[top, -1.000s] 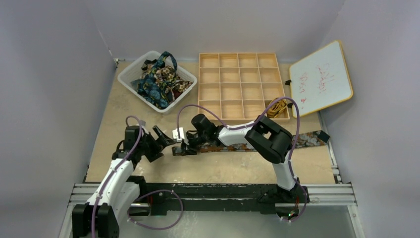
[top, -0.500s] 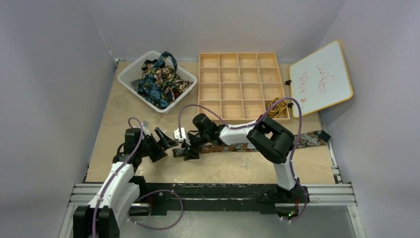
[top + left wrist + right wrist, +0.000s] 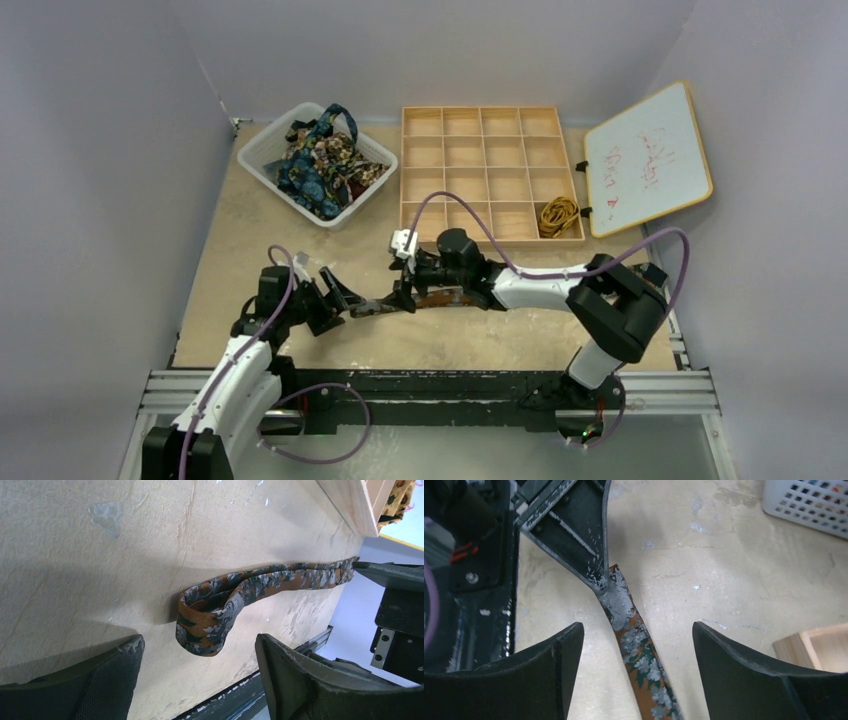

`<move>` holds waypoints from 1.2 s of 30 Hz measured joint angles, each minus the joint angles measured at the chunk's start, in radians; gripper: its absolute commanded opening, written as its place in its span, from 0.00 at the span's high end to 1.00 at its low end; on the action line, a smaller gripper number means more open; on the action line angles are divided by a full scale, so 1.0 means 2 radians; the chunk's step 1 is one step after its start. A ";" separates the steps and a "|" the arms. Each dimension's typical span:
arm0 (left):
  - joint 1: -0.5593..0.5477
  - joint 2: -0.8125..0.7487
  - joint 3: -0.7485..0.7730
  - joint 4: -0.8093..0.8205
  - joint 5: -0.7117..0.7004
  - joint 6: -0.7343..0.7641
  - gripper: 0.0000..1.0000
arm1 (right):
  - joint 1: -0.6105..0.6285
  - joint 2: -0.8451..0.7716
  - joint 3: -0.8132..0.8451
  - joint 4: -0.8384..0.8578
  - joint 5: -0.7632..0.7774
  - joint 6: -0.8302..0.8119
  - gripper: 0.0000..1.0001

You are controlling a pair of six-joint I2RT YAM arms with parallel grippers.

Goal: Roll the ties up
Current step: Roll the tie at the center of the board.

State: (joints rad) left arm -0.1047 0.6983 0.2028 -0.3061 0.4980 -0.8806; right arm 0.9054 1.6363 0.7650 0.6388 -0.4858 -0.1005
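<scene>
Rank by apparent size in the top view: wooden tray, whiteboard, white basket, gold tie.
1. wooden tray, clearly largest
2. whiteboard and white basket: look about alike, not ranked
3. gold tie, smallest

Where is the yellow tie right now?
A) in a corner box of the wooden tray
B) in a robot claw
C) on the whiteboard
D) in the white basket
A: the yellow tie lies bunched in the near right corner compartment of the wooden tray, away from both claws.
</scene>
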 measured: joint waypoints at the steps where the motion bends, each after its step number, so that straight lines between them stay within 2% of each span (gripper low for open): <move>1: -0.006 -0.001 0.000 -0.003 -0.004 0.000 0.23 | 0.000 -0.009 -0.014 0.017 0.006 0.017 0.24; 9: -0.014 0.017 0.000 0.007 -0.024 0.007 0.45 | 0.000 -0.012 -0.046 0.073 0.027 0.136 0.35; 13: -0.014 0.046 0.002 0.024 -0.026 0.020 0.51 | 0.000 -0.002 -0.040 0.076 0.027 0.187 0.37; 24: -0.014 0.059 0.002 0.061 -0.024 0.033 0.79 | 0.000 0.024 0.024 -0.002 0.038 0.271 0.37; 28: -0.014 0.074 0.002 0.071 -0.023 0.034 0.96 | 0.000 0.047 0.058 -0.052 0.036 0.285 0.37; 29: -0.014 0.078 0.002 0.074 -0.022 0.035 1.00 | 0.000 0.050 0.064 -0.067 0.037 0.287 0.36; 32: -0.014 0.089 0.002 0.079 -0.022 0.038 1.00 | 0.000 0.051 0.075 -0.107 0.046 0.290 0.30; 35: -0.014 0.097 0.002 0.080 -0.023 0.040 1.00 | 0.000 0.032 0.080 -0.148 0.087 0.293 0.16; 36: -0.014 0.100 0.002 0.080 -0.023 0.040 1.00 | 0.001 0.018 0.080 -0.162 0.103 0.297 0.07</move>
State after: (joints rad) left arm -0.1333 0.8974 0.2077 -0.1467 0.4526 -0.7998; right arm 0.9070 1.6722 0.9249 0.3149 -0.2798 0.4927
